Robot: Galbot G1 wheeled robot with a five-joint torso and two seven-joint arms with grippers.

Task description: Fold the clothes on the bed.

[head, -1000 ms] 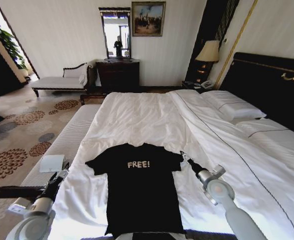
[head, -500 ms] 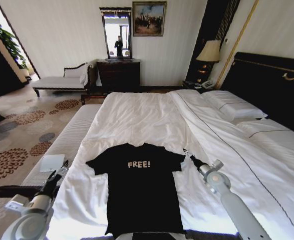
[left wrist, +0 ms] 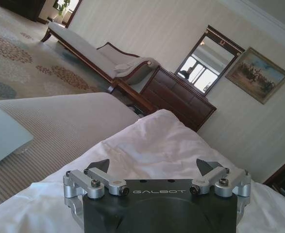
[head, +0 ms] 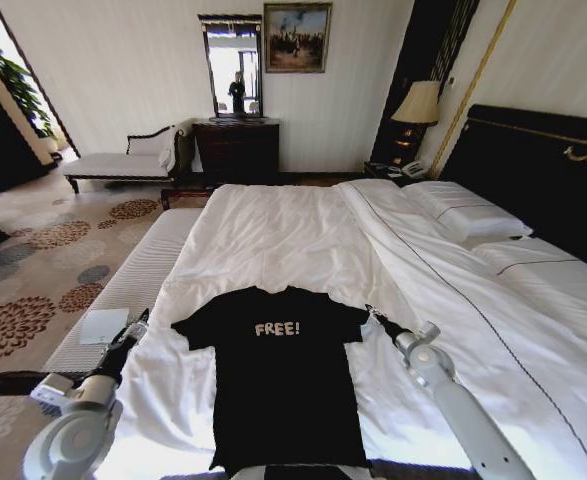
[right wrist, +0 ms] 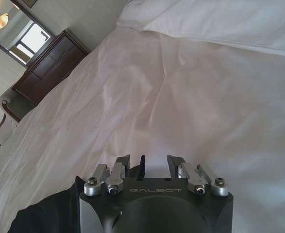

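A: T-shirt (head: 281, 375) flat on bed (head: 303, 240), near the foot edge, chest lettering up. Right gripper (head: 371, 313) just beside its right sleeve, fingers (right wrist: 124, 163) partly open, nothing held.
B: Left?
A: Left gripper (head: 139, 321) off the left sleeve at the bed's side, jaws wide, empty. Bare sheet beyond the collar. Bench (head: 123, 290) with white pad (head: 104, 326) alongside.

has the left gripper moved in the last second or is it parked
Yes. The left gripper has moved forward alongside the bed, away from the white pad on the bench; its tip now sits level with the pad, beside it.
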